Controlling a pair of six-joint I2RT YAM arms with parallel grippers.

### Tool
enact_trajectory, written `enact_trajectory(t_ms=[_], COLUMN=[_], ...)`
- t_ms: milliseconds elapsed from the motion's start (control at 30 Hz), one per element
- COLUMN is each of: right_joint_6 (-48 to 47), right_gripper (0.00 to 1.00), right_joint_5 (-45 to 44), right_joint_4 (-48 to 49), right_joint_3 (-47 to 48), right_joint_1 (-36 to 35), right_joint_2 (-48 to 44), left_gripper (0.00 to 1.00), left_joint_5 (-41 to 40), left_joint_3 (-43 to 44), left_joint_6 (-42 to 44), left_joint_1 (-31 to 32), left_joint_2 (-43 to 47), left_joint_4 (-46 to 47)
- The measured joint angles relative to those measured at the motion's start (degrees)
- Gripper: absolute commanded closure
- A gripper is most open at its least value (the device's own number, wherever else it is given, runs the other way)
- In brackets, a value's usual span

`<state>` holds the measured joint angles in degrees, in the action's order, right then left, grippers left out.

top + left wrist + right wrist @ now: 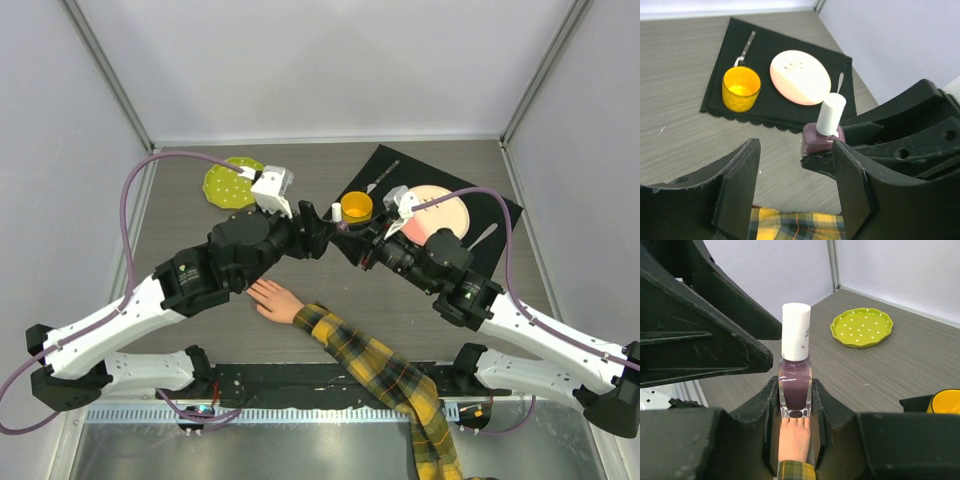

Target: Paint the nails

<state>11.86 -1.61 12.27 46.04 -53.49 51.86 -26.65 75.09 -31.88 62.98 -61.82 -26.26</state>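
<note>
A nail polish bottle (795, 385) of dark purple with a white cap (795, 330) stands upright in my right gripper (795, 392), which is shut on its glass body. My left gripper (796, 155) is open, its fingers (855, 190) just short of the bottle (822, 137); nothing lies between them. In the top view both grippers meet above the table's middle, the left gripper (320, 228) beside the cap (336, 211). The pale mannequin hand (275, 298) with its yellow-and-black plaid sleeve (380, 370) lies flat below them. The nails are too small to make out, and the bottle hides the fingertips in the right wrist view.
A green dotted plate (232, 182) sits at the back left. At the back right a black mat (385, 165) carries a yellow cup (357, 207), a pink plate (445, 205) and cutlery. Enclosure walls stand on three sides.
</note>
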Motion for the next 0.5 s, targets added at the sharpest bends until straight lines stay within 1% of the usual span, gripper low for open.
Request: enact_trajectory(t_ms=[167,233,500], right_joint_6=[-0.2,-0.2,-0.2], right_gripper=[0.99,0.99,0.99], right_joint_5=[-0.9,-0.9,-0.8], right_joint_4=[-0.8,-0.9,-0.8], right_joint_3=[0.1,0.1,0.4], right_joint_1=[0.0,0.0,0.0], right_joint_2=[0.0,0.0,0.0], left_gripper=[0.38,0.41,0.47], left_joint_5=[-0.1,-0.1,0.6], left_joint_3=[-1.6,-1.6,-0.9], left_joint_6=[3.0,3.8,5.2], left_joint_1=[0.4,0.4,0.4], left_joint_2=[0.6,0.5,-3.1], left_joint_4=[5.8,7.3,9.4])
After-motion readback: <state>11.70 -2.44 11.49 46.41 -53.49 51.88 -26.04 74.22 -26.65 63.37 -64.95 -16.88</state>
